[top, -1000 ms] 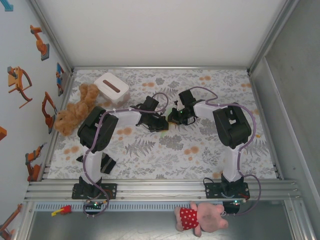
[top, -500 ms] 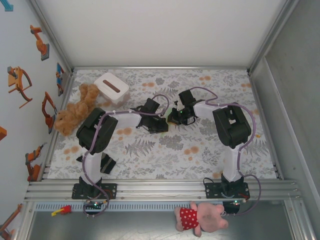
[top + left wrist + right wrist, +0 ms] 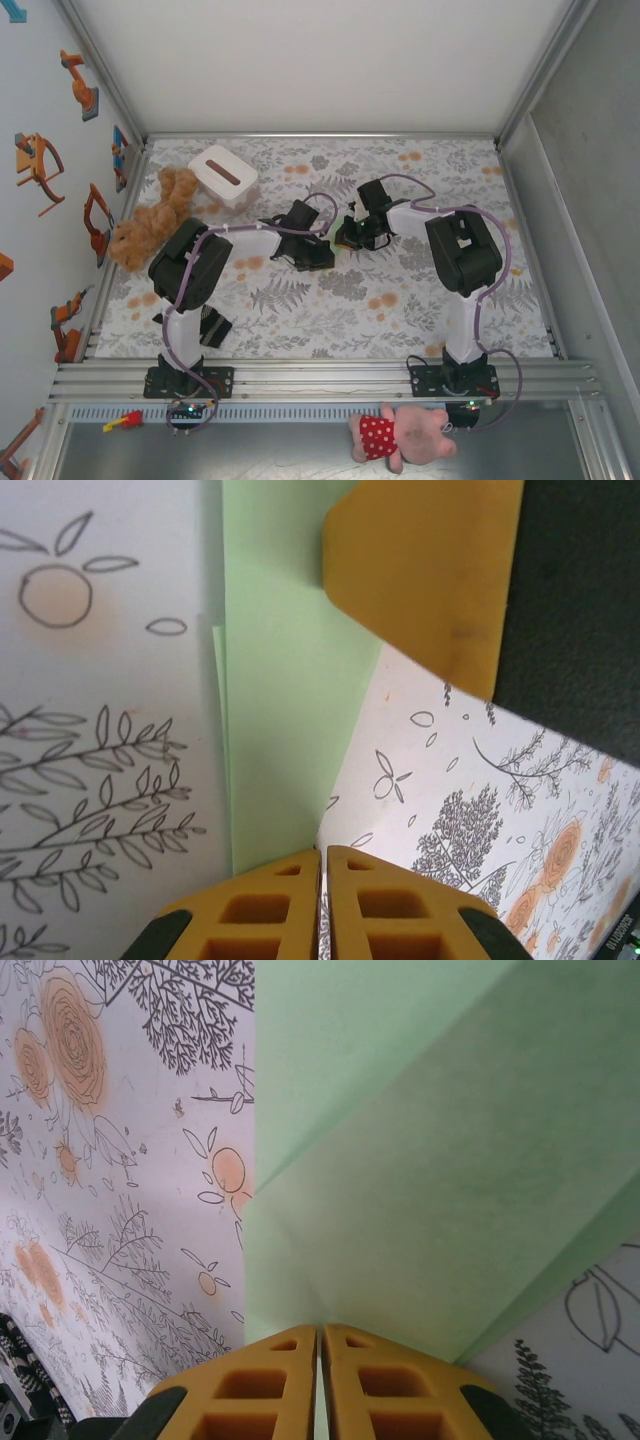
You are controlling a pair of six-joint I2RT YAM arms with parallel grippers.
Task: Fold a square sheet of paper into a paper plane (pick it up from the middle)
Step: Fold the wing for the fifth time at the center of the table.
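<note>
Furthest left, a brown teddy bear (image 3: 150, 222) lies just beside the white box (image 3: 222, 176), on the box's left and near side. A striped dark cloth (image 3: 205, 325) lies well nearer to the arm bases than the box, under the left arm. Right of the box, the left gripper (image 3: 322, 900) has its jaws pressed together. The green paper (image 3: 280, 730) reaches up to its tips, but I cannot tell if it is pinched there. The paper is folded into a long band with layered edges, over the flowered table (image 3: 420, 300) and further right of the box. Its long axis runs from one gripper to the other. Which end is the pointed one I cannot tell. At its right end a yellow finger (image 3: 430, 570) of the right gripper (image 3: 320, 1380) overlaps it, and these jaws are closed, with their tips on top of the paper. From above, both wrists cover the paper almost fully.
</note>
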